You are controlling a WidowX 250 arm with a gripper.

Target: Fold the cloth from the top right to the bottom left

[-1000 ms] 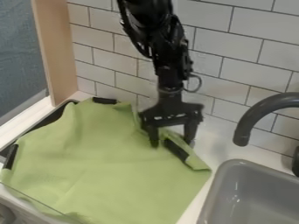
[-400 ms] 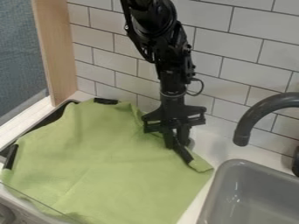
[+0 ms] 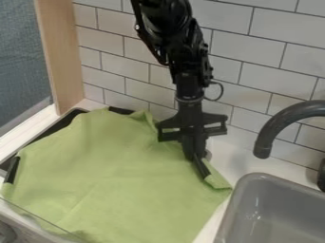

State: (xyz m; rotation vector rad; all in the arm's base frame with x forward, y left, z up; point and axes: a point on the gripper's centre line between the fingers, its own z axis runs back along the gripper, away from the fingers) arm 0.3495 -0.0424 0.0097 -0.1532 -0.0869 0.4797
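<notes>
The gripper (image 3: 195, 154) hangs at the cloth's upper right edge, in front of the tiled wall, with its fingers brought together on the fabric there. The green cloth (image 3: 114, 180) lies spread over a black stove top, covering most of the left and lower part of the view. Its right corner (image 3: 217, 180) is turned over a little, beside a black strip on the cloth's edge just below the gripper. Part of the cloth's upper right edge is hidden behind the fingers.
A grey sink (image 3: 279, 209) is at the lower right, with a dark curved faucet (image 3: 274, 126) above it. The stove top's black rim (image 3: 47, 133) shows at the upper left, near a wooden panel (image 3: 66, 57). White tiles (image 3: 266, 71) stand behind.
The gripper has gone from open to shut on the cloth's edge and shifted slightly right. The cloth's top edge and right corner have moved slightly with it.
</notes>
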